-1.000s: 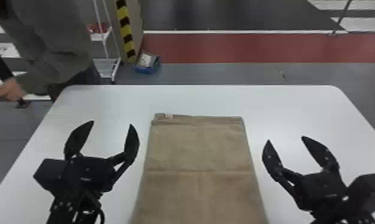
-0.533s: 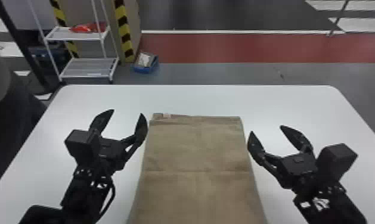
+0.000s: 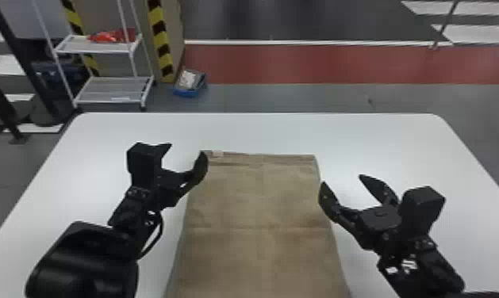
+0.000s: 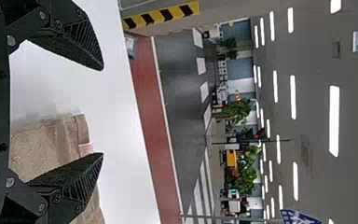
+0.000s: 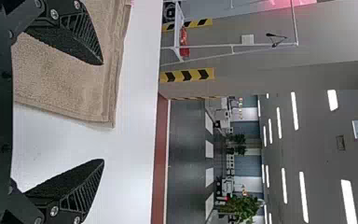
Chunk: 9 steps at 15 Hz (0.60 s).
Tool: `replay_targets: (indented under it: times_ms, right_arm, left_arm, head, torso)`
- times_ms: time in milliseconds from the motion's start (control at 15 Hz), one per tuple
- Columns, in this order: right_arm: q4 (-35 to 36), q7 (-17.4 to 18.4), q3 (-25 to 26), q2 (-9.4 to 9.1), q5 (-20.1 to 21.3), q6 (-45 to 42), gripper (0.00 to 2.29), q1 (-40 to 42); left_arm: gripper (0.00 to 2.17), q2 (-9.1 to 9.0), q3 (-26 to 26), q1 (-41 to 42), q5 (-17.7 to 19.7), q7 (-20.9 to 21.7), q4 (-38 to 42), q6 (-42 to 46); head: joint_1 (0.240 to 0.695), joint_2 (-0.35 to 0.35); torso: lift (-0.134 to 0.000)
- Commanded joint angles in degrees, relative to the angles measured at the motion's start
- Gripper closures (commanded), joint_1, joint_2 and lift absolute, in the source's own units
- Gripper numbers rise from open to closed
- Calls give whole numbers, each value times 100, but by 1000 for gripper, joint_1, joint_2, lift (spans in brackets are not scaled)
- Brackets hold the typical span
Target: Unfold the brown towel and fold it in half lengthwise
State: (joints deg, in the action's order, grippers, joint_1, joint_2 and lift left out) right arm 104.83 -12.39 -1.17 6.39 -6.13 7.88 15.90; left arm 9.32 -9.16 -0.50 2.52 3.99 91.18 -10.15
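Brown towel (image 3: pixel 260 198) laid flat, lengthwise fold left to do.
In the head view it lay creased along the middle of the white table (image 3: pixel 379 136), between the left gripper (image 3: pixel 186 150) and the right gripper (image 3: pixel 342 180), both spread wide and empty; the unfolding looked done, the fold in half unstarted. Behind stood a shelf rack (image 3: pixel 113 90), with a red floor band (image 3: pixel 319 63) beyond the table. In the left wrist view, parted fingers framed the towel's labelled corner, with plants (image 4: pixel 244 175) and ceiling lights (image 4: pixel 334 121) farther off. In the right wrist view, one finger of the wide pair overlapped the cloth near its hemmed corner.
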Motion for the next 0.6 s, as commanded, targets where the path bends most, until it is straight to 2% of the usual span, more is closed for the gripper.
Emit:
replay_targets:
  times_ms: [0, 267, 467, 533]
  right_arm:
    - [-129, 0, -50, -15, 15, -36, 151, -43]
    - [-121, 17, -120, -24, -11, 69, 151, -25]
    - [-77, 26, -112, -24, -20, 69, 151, -16]
    - [-68, 26, -112, -24, -20, 69, 151, -16]
  left_arm:
    - [265, -36, -51, -319, 12, 93, -522, -19]
    - [269, -71, -192, -776, 82, 119, -1366, 69]
    - [269, -80, -192, -864, 170, 277, -1551, 157]
    - [350, -80, -200, -864, 179, 330, -1551, 157]
  head:
    - [695, -12]
    - [695, -8]
    - [695, -7]
    - [695, -9]
  torso:
    - [-125]
    - [-125]
    - [-125]
    - [-125]
